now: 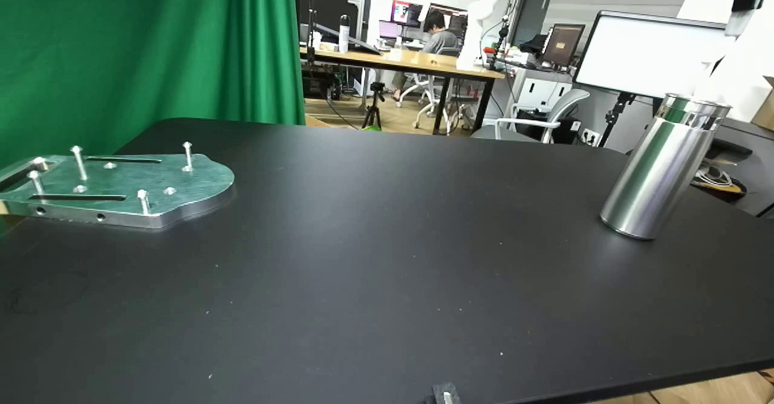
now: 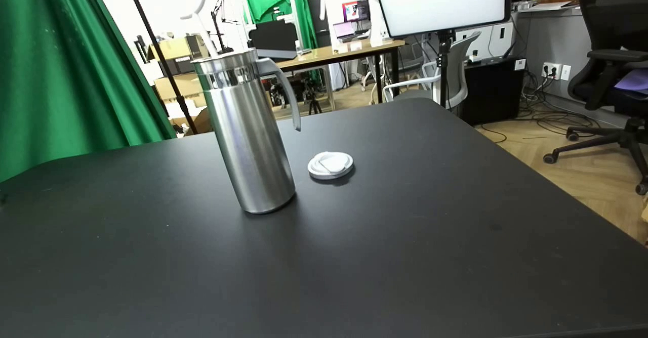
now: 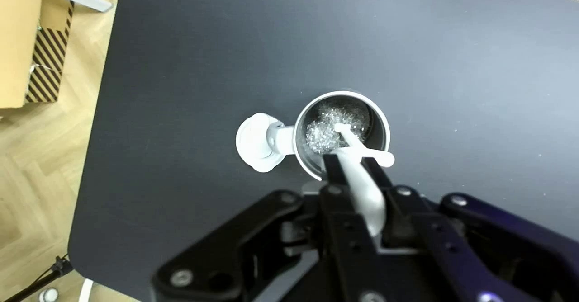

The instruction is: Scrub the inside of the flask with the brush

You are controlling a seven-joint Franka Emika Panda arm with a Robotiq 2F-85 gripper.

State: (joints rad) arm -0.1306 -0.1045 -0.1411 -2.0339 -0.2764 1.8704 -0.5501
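Robotiq gripper (image 3: pixel 354 168) pinches the bottle brush (image 3: pixel 365 193), head-down inside the stainless-steel flask (image 2: pixel 248 130) — its white lid (image 3: pixel 253 141) at nine o'clock from above — off for access, I'd guess.

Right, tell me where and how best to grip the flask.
By its curved handle, I'd say: it arches out near the top and its lower end hangs clear of the flask, seemingly leaving room for a finger. Come in from the handle side, above the white lid. The gripper holds the brush, so it would need freeing first.
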